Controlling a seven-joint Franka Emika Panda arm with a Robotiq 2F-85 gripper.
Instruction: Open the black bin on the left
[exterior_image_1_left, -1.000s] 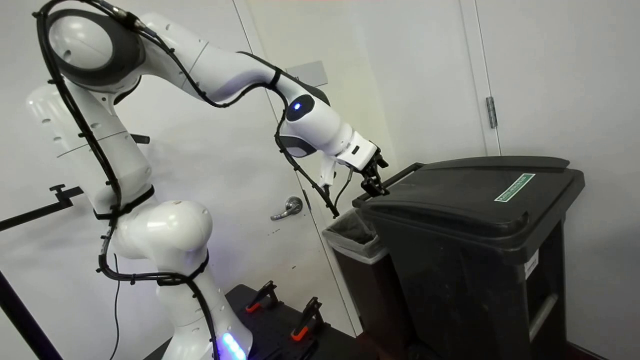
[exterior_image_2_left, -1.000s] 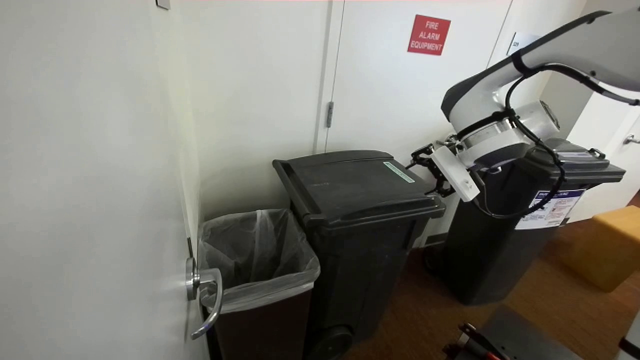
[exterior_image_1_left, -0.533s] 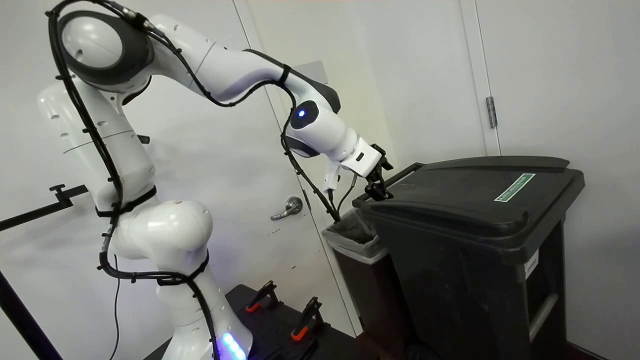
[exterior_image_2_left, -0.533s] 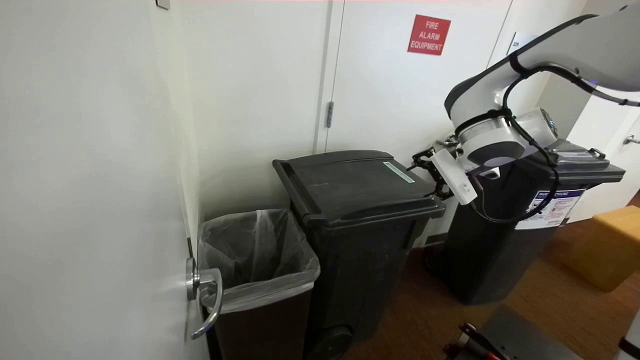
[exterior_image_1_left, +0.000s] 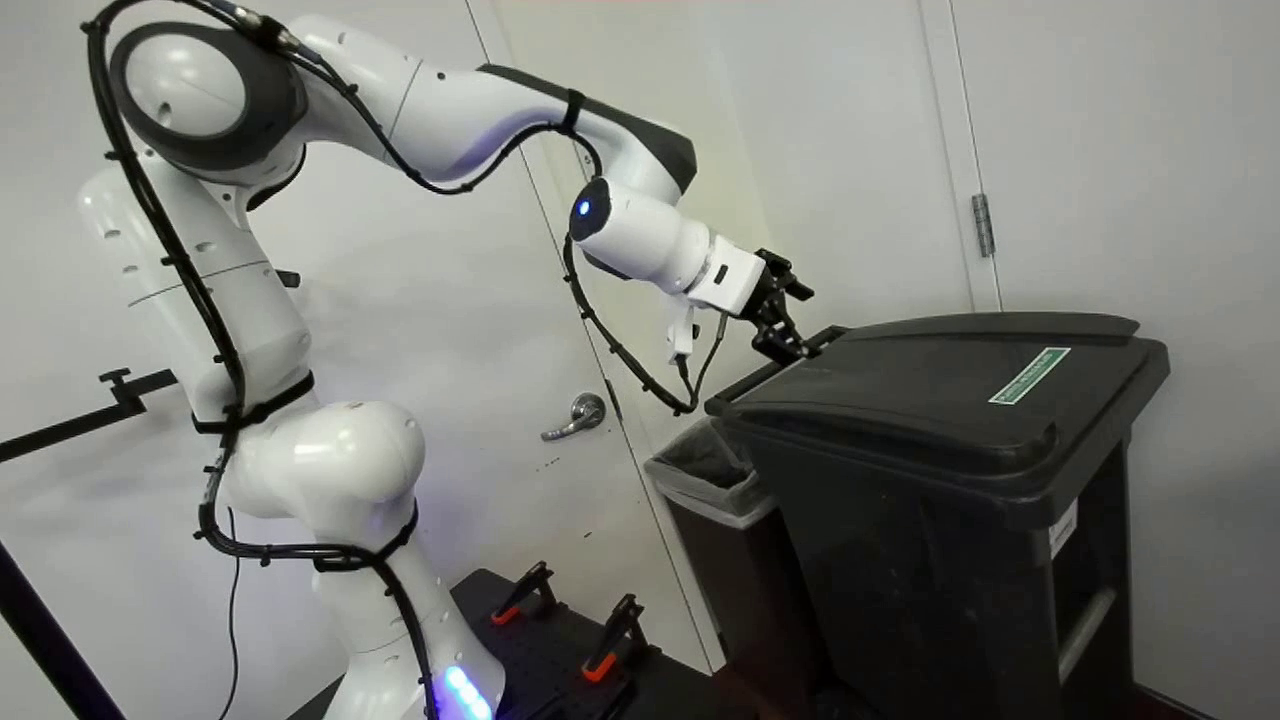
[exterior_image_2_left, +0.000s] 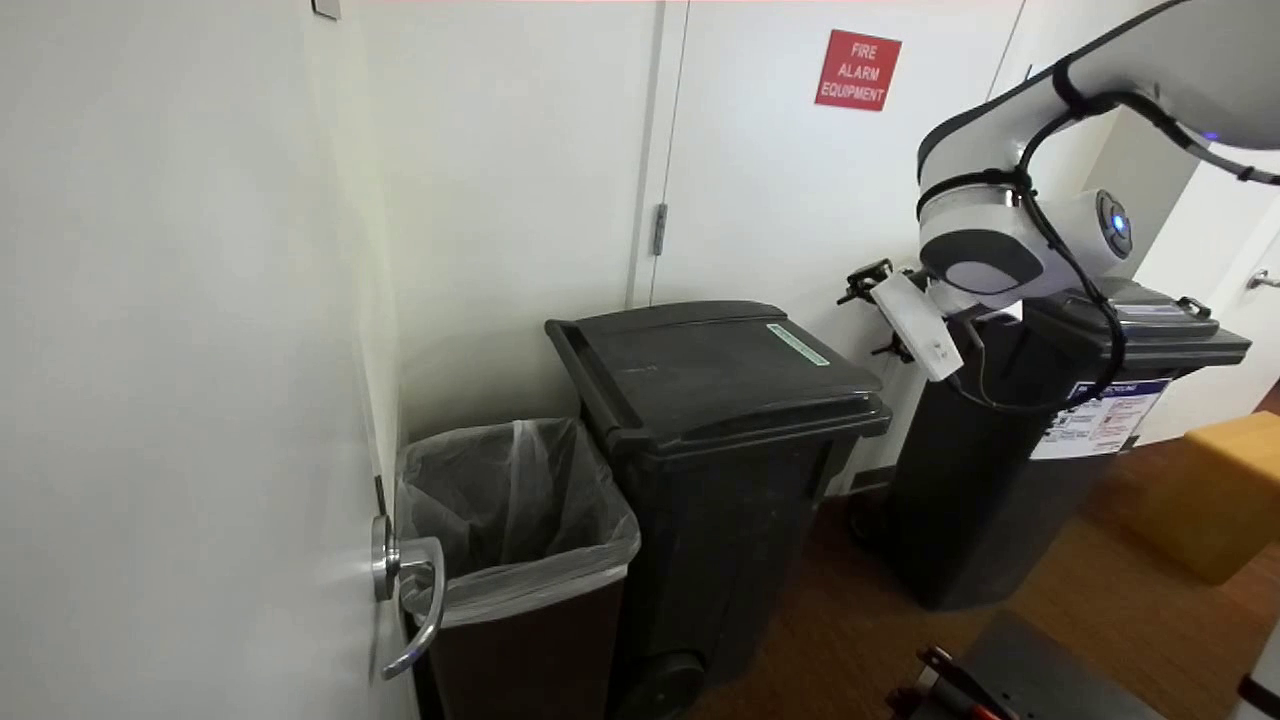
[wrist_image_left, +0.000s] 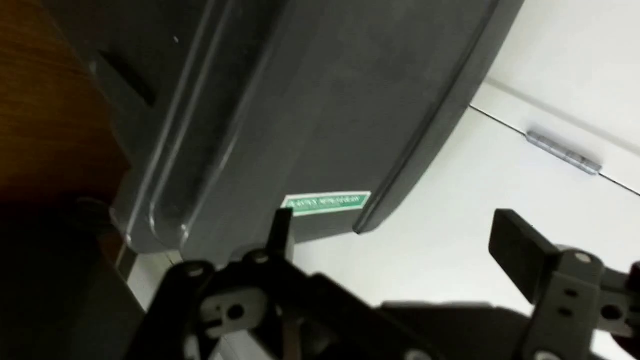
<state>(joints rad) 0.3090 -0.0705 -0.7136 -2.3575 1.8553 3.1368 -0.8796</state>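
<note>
Raised since the earlier frame, the gripper (wrist_image_left: 392, 227), spread wide, hangs near the black bin (exterior_image_2_left: 718, 490) (lid (exterior_image_2_left: 700, 370) down) beside a lined wastebasket (exterior_image_2_left: 520, 650); probably lining up, it must next hook the lid's edge.

The bin (exterior_image_2_left: 720, 470) looks like matt, faintly scuffed plastic, the arm (exterior_image_1_left: 330, 455) smooth and glossy. The liner (exterior_image_2_left: 530, 582) looks like thin, crinkled plastic film; handle (exterior_image_2_left: 437, 585) polished metal, hinge (wrist_image_left: 563, 151) duller metal.

The gripper (exterior_image_2_left: 860, 325) hangs, fingers apart, near the black bin (exterior_image_2_left: 725, 480), lid (exterior_image_2_left: 690, 370) down, and beyond it, well away from the gripper, stands an open-topped, bag-lined can (exterior_image_2_left: 525, 650).
</note>
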